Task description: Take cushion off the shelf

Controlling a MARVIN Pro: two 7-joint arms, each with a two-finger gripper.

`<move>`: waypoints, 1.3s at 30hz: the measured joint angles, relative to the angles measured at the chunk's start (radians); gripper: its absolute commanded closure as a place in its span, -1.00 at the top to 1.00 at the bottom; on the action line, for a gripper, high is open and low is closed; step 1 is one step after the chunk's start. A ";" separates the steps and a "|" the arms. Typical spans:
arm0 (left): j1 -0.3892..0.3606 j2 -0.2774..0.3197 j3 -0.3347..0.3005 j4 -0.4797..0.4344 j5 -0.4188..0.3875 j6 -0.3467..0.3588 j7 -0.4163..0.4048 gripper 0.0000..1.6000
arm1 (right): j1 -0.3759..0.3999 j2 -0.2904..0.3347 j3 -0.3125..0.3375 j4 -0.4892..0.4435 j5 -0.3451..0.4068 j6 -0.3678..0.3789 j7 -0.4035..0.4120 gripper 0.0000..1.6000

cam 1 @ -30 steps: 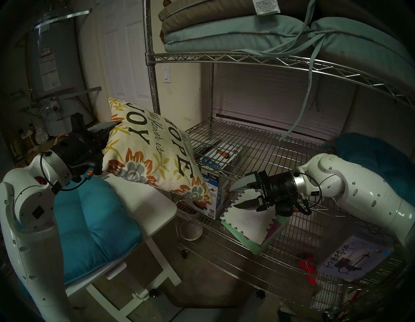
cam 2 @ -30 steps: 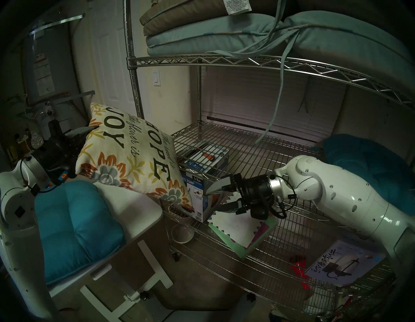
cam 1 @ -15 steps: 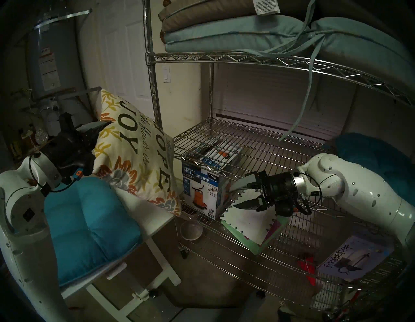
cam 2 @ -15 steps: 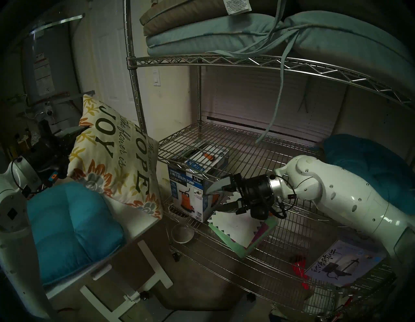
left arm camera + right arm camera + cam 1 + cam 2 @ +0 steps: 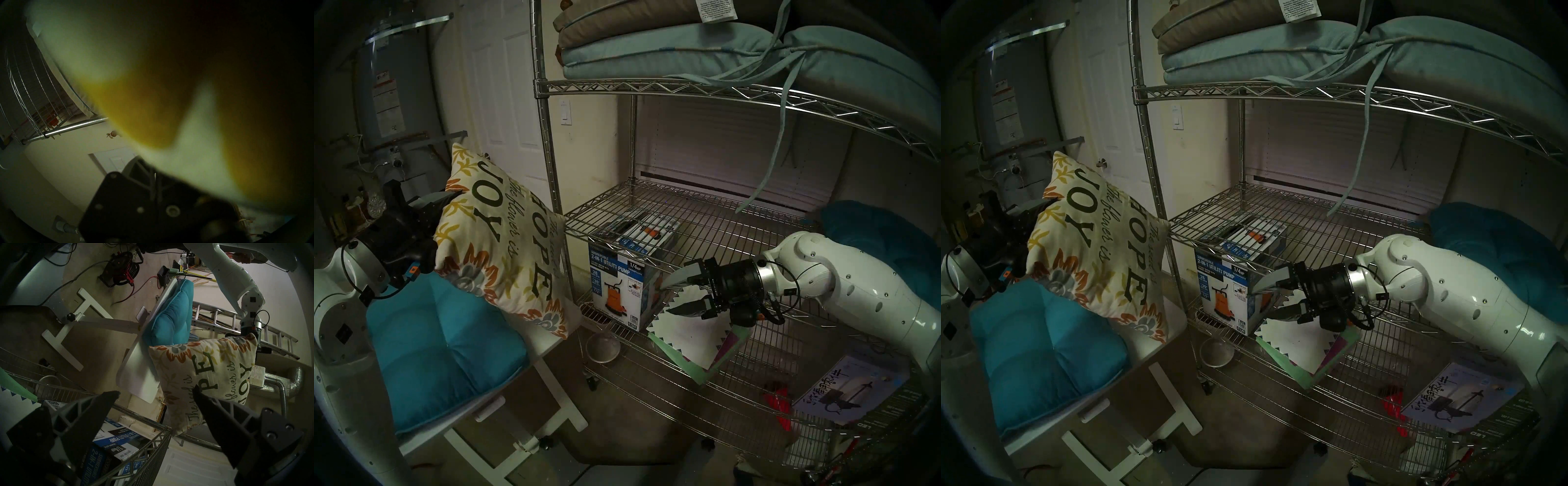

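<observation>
Head stereo left view: the cushion is hanging tilted in the air at the scene's left, clear of the shelf, w/ its far-right corner just beside the shelf's front-left post. The left gripper is pinching the cushion's left edge; one grey finger is pressing into the fabric by the "JOY" lettering, the other is hidden behind the cushion. Its low corner is dangling over the white table, and whether it is touching the top can't be told. Left wrist view is mostly blurred cream and yellow fabric pressed close to the lens, so the pinch itself isn't readable there.

The right gripper is sitting in front of the shelf, fingers spread wide apart and holding nothing, just beside the pump box and above a white zigzag-edged board. In the right wrist view the cushion is showing beyond both fingertips, well apart from them.

Surface & room: a teal seat cushion is lying on the white table, under the lifted cushion. Pale blue-grey pads w/ ties are stacked on the upper tier. A water heater is standing far left, a white door beside it.
</observation>
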 measured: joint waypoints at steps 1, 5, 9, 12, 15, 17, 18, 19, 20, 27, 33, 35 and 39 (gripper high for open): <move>0.000 0.000 -0.011 -0.001 -0.005 -0.001 -0.003 -1.00 | 0.000 0.000 0.000 0.000 0.000 0.000 0.000 1.00; 0.000 0.001 -0.046 -0.005 -0.023 -0.001 -0.012 -1.00 | 0.000 0.000 -0.001 0.000 0.000 0.000 0.000 1.00; 0.004 0.001 -0.095 -0.008 -0.048 -0.001 -0.022 -1.00 | 0.001 0.001 -0.001 0.000 0.000 0.000 0.000 1.00; 0.012 0.001 -0.137 -0.009 -0.069 -0.004 -0.031 -1.00 | 0.001 0.001 -0.001 0.000 0.000 0.000 0.000 1.00; 0.025 0.001 -0.178 -0.009 -0.091 -0.014 -0.039 -1.00 | 0.001 0.001 -0.002 0.000 0.000 0.000 0.000 1.00; 0.030 0.001 -0.195 -0.009 -0.103 -0.020 -0.043 -1.00 | 0.001 0.001 -0.002 0.000 0.000 0.000 0.000 1.00; 0.035 0.001 -0.208 -0.009 -0.110 -0.024 -0.045 -1.00 | 0.001 0.001 -0.002 0.000 0.000 0.000 0.000 1.00; 0.039 0.001 -0.220 -0.008 -0.118 -0.028 -0.048 -1.00 | 0.001 0.001 -0.002 0.000 0.000 0.000 0.000 1.00; 0.041 0.001 -0.227 -0.008 -0.122 -0.030 -0.049 -1.00 | 0.002 0.001 -0.002 0.000 0.000 0.000 0.000 1.00; 0.055 0.000 -0.279 -0.005 -0.154 -0.044 -0.060 -1.00 | 0.002 0.002 -0.003 0.000 0.000 0.000 0.000 1.00; 0.046 0.010 -0.322 0.014 -0.173 -0.040 -0.069 -1.00 | 0.002 0.002 -0.003 0.000 0.000 0.000 -0.001 1.00; 0.041 0.018 -0.342 0.034 -0.180 -0.039 -0.071 -1.00 | 0.003 0.002 -0.003 0.000 0.000 0.000 -0.001 1.00; 0.036 0.030 -0.378 0.072 -0.189 -0.042 -0.075 -1.00 | 0.003 0.002 -0.004 0.000 0.000 0.000 -0.001 1.00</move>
